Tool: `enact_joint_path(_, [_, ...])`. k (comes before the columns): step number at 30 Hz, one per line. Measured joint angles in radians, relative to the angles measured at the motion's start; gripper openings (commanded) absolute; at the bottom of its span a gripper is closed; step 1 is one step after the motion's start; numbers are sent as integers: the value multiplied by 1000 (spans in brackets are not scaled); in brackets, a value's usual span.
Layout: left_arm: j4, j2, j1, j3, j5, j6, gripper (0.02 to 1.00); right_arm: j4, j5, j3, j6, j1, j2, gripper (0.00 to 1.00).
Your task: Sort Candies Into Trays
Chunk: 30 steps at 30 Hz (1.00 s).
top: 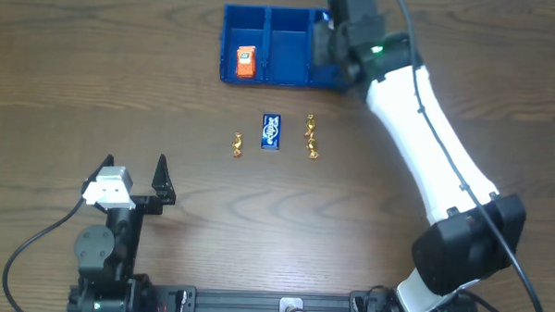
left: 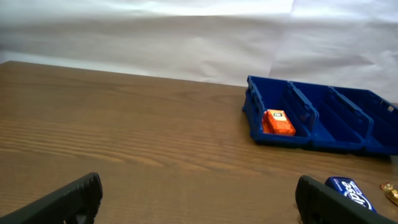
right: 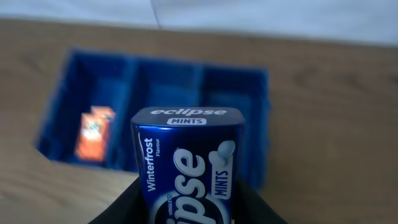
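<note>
We saw the left claw [top: 136, 164] released at the near side of the wooden worktop [top: 76, 93]. Beyond lay gold-wrapped candies [top: 311, 139] beside a flat blue mint packet [top: 271, 131]. Farthest, the right claw [top: 329, 45] grasped a dark blue mint box [right: 186, 163] above the blue three-compartment plastic tray [top: 278, 81] holding an orange candy [top: 246, 62].

We take this for a robotics lab bench, not a home. We see a wood-grain tabletop [top: 76, 103], the left arm [top: 108, 247] and the right arm [top: 435, 152] mounted on a black metal rail [top: 254, 302] along its edge, loose cables [top: 8, 269] trailing from them, a blue plastic parts tray [top: 280, 80], and a creased plain white backdrop [left: 155, 37] screening off the room behind.
</note>
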Motion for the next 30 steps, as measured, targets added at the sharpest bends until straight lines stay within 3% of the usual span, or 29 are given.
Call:
enact_joint_path(5, [0,0,0,0,0,0,998,119,114,0,43,109,27,36])
enact_joint_path(9, [0,0,0,0,0,0,998,192,156,0,55,136,117,36])
enact_joint_path(16, [0,0,0,0,0,0,998,254,171,0,78,135,299,36])
enact_joint_path(25, [0,0,0,0,0,0,996,310,172,0,94,128,320,38])
enact_joint_path(28, [0,0,0,0,0,0,998,313,174,0,101,119,320,102])
enact_joint_path(30, [0,0,0,0,0,0,998,316,175,0,104,114,320,198])
